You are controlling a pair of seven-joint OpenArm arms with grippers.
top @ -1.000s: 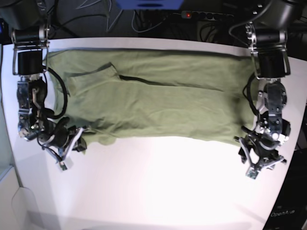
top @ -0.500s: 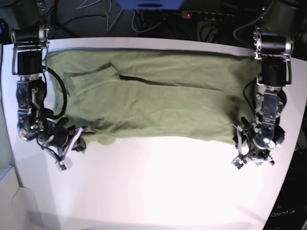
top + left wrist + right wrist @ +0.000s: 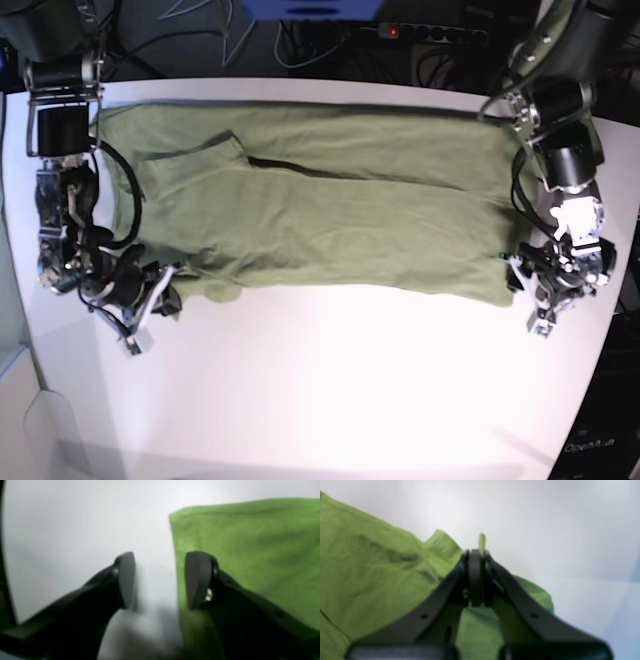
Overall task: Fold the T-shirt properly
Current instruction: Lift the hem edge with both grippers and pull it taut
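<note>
In the base view, the T-shirt (image 3: 320,210) is seen spread lengthwise across the far half of the white table (image 3: 330,400). The left gripper (image 3: 552,290) is found at the shirt's near corner on the view's right; compared with half a second ago, it has been shifted outward and the arm above it has been tilted. The right gripper (image 3: 150,298) is unchanged at the opposite near corner.

In the left wrist view, the fingers (image 3: 125,578) are spread wide (one over bare table (image 3: 75,530), the other over the T-shirt (image 3: 250,542)), with the cloth's edge between them and nothing gripped.

In the right wrist view, the fingers (image 3: 475,577) are pressed together, and a fold of the T-shirt (image 3: 370,567) is pinched, a green sliver protruding past the tips.
</note>
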